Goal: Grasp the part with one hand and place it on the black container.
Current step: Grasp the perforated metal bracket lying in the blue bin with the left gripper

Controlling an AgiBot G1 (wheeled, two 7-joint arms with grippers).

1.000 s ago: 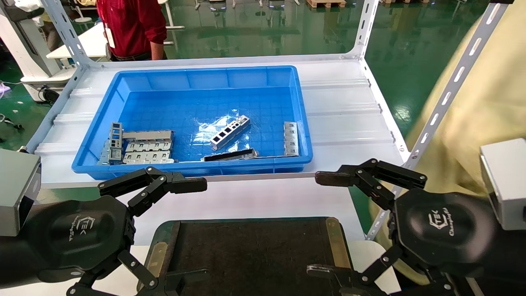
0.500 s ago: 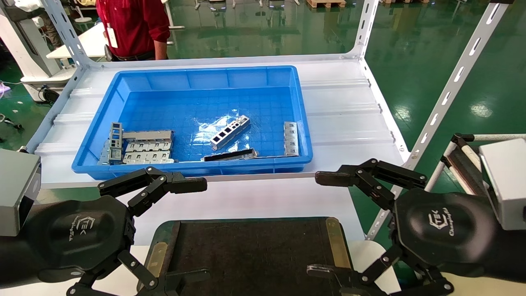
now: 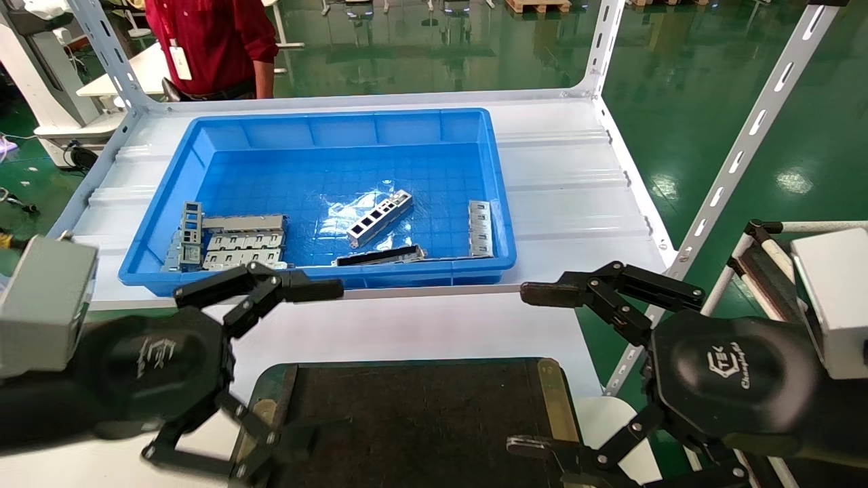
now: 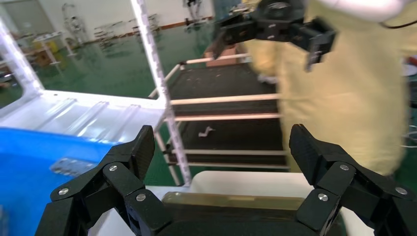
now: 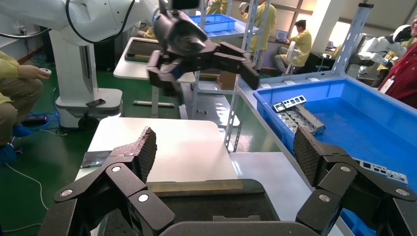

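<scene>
The part (image 3: 380,217), a narrow silver-grey bar with square cut-outs, lies slanted in the middle of the blue bin (image 3: 169,196). The black container (image 3: 420,420), a flat black tray with brass strips, sits at the near edge between my arms; it also shows in the left wrist view (image 4: 236,199) and the right wrist view (image 5: 206,206). My left gripper (image 3: 308,362) is open and empty over the tray's left end, also seen in its own view (image 4: 221,147). My right gripper (image 3: 529,369) is open and empty at the tray's right end, also seen in its own view (image 5: 223,147).
In the bin lie stacked wider grey pieces (image 3: 237,240) at the left, a dark flat strip (image 3: 380,256) near the front wall, and a grey piece (image 3: 479,227) by the right wall. Slotted shelf posts (image 3: 739,156) rise at the right. A person in red (image 3: 210,41) stands behind.
My left arm has tilted and shifted a little towards the bin, its gripper still open. A yellow-clad figure left the right side. The right arm and the parts have not moved.
</scene>
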